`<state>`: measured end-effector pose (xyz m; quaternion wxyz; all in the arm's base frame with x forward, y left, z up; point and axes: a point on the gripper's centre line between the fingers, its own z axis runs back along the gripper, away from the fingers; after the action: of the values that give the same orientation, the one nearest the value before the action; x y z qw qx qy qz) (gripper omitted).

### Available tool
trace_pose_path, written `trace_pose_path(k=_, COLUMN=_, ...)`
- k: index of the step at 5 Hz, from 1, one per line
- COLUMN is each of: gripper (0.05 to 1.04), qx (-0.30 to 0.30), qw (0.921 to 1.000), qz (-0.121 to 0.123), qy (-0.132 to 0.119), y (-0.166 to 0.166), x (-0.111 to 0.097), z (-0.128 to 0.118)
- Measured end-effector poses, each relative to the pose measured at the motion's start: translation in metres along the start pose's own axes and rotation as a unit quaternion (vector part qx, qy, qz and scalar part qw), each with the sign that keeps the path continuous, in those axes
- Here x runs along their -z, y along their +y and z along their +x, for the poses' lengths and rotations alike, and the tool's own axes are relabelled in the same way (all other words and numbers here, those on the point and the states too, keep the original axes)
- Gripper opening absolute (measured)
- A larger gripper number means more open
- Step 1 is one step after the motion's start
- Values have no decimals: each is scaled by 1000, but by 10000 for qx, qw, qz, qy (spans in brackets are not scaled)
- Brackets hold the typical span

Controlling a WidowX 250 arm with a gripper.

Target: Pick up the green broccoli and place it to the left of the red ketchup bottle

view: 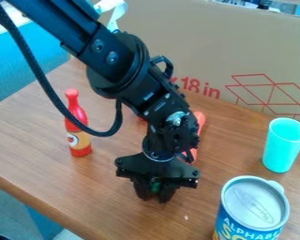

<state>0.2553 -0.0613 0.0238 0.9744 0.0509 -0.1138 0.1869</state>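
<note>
Black metal and plastic, my gripper hangs at lower centre, a green bit at it, open or closed I cannot tell, so sideways moves want care near the blue-labelled can at lower right.

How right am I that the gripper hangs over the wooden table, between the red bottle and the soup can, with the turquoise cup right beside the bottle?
The cup's place is wrong: in the camera view, the turquoise cup stands just behind the soup can, away from the red bottle.
</note>
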Motion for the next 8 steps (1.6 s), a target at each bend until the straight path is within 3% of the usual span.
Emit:
trace_pose_path(k=1, gripper=285, qx=328, qw=9992, qz=181, qy=166, y=8, x=-6, z=-6)
trace_pose_path(k=3, gripper=279, qx=1738, qw=9825, qz=-563, qy=-374, y=48, x=-92, z=24)
trace_pose_path(k=4, gripper=279, qx=2339, qw=9676, qz=-805, qy=-505, y=83, x=-132, z=46)
trace_pose_path(k=5, gripper=279, qx=2726, qw=9570, qz=-893, qy=-432, y=128, x=-153, z=67)
trace_pose_path(k=6, gripper=279, qx=2484, qw=9637, qz=-967, qy=-138, y=172, x=-147, z=95)
trace_pose_path(k=7, gripper=279, qx=2063, qw=9721, qz=-1108, qy=161, y=211, x=-119, z=128)
trace_pose_path(k=8, gripper=279, qx=1708, qw=9788, qz=-1090, qy=307, y=249, x=-84, z=147)
